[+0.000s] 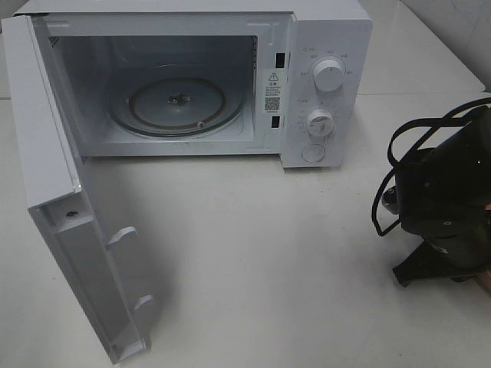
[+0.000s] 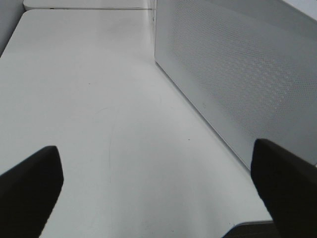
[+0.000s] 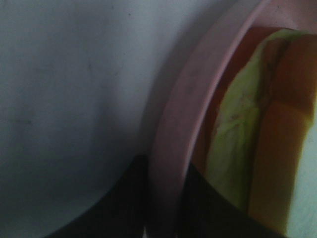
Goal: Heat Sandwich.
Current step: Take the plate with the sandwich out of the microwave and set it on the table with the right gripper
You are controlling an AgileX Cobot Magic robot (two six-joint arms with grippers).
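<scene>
In the right wrist view the sandwich (image 3: 257, 139) lies on a round pink plate (image 3: 173, 129), showing pale bread with yellow and orange-red filling, very close and blurred. My right gripper (image 3: 166, 203) has a dark finger on each side of the plate's rim and is shut on it. In the high view my right arm (image 1: 449, 192) is at the table's right edge, and the plate and sandwich are hidden under it. My left gripper (image 2: 158, 193) is open and empty, low over the table beside the microwave door's outer face (image 2: 237, 79). It is out of the high view.
The white microwave (image 1: 322, 84) stands at the back with its door (image 1: 61, 199) swung wide open to the left. The glass turntable (image 1: 180, 103) inside carries nothing. Black cables (image 1: 399, 169) loop off my right arm.
</scene>
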